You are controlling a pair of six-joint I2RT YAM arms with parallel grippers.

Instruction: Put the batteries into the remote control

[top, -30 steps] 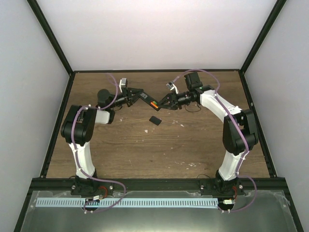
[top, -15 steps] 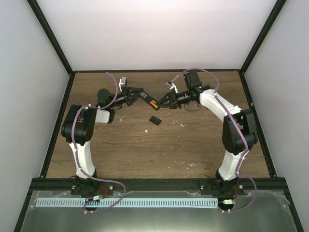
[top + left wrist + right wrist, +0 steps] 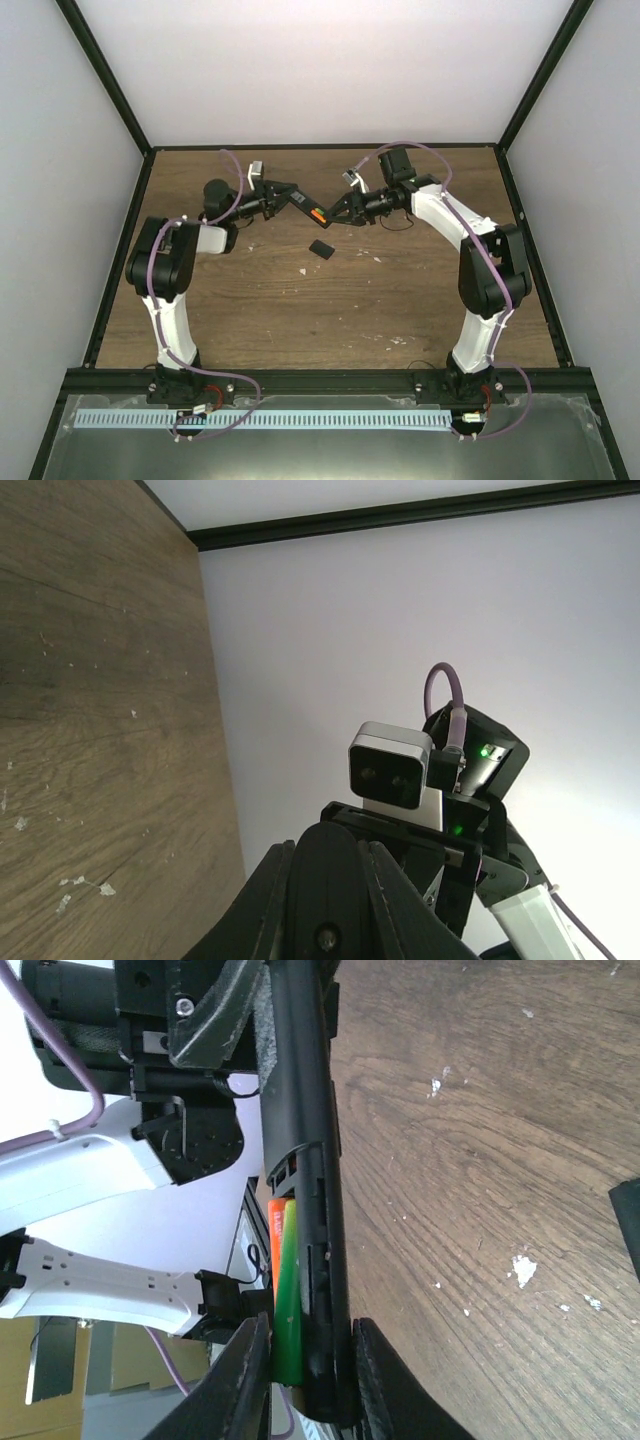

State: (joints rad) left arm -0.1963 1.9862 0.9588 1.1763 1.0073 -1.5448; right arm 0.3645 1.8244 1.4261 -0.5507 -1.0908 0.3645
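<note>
The remote control (image 3: 305, 207) is held in the air between both arms, over the back of the table. My left gripper (image 3: 289, 198) is shut on its left end; in the left wrist view (image 3: 330, 890) the black body fills the gap between the fingers. My right gripper (image 3: 331, 214) is shut across the remote's right end. In the right wrist view the batteries (image 3: 285, 1300), mostly green with orange at the upper end, lie in the remote's (image 3: 300, 1140) open bay, and one finger (image 3: 243, 1380) presses on the green end while the other bears on the remote's back.
The small black squarish cover piece (image 3: 321, 249) lies on the wooden table (image 3: 300, 310) just in front of the grippers; its corner shows in the right wrist view (image 3: 628, 1220). Pale chips of wood (image 3: 522, 1268) are scattered around. White walls and black frame posts enclose the table.
My right gripper has edged slightly left along the remote's end. The left gripper and the remote have barely moved.
</note>
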